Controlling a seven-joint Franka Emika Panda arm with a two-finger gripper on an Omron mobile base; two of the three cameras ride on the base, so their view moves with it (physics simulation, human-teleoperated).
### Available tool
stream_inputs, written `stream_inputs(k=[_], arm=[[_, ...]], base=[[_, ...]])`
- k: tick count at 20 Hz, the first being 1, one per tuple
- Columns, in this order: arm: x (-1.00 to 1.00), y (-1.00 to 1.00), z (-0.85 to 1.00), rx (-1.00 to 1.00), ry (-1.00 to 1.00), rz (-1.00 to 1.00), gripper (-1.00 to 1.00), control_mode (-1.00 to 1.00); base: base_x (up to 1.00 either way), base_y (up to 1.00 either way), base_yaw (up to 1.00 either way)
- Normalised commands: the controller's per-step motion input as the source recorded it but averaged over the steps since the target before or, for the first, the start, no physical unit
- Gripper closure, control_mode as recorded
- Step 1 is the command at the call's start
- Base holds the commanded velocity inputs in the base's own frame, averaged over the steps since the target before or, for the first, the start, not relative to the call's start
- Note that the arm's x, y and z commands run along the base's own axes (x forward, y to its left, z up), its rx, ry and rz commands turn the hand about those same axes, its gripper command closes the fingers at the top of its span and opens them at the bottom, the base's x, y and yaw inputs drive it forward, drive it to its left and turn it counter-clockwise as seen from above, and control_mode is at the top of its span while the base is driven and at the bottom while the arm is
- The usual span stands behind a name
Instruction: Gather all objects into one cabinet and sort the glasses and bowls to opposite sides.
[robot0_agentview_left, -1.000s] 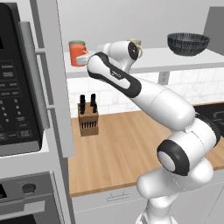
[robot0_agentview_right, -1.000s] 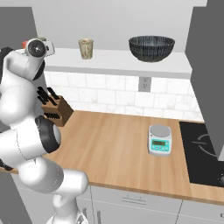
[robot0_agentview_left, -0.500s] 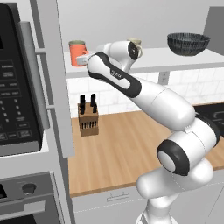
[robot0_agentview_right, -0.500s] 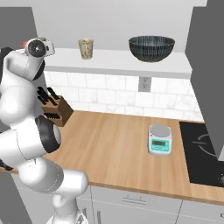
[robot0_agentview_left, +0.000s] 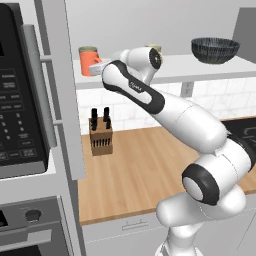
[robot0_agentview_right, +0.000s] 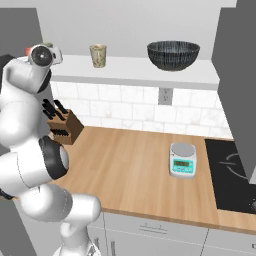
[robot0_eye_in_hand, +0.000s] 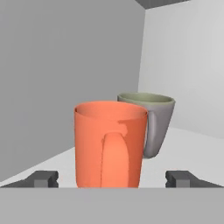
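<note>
grey mug (robot0_eye_in_hand: 157, 122) half behind orange mug (robot0_eye_in_hand: 110, 144)

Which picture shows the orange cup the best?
The hand view: the orange cup stands close up, handle facing the camera, between the open fingertips. The left base view shows it small on the shelf, partly hidden behind the arm.

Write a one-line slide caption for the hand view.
Open gripper facing upright orange mug, grey mug just behind, on the shelf.
</note>
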Motion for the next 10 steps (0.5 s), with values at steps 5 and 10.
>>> stream_inputs(k=[5, 10], arm=[[-0.78, -0.93, 0.0, 0.0, -0.01, 0.0, -1.0, -1.0], [-0.11, -0.89, 0.04, 0.0, 0.0, -0.06, -1.0, -1.0]], base=[[0.0, 0.0, 0.0], [0.0, 0.0, 0.0]])
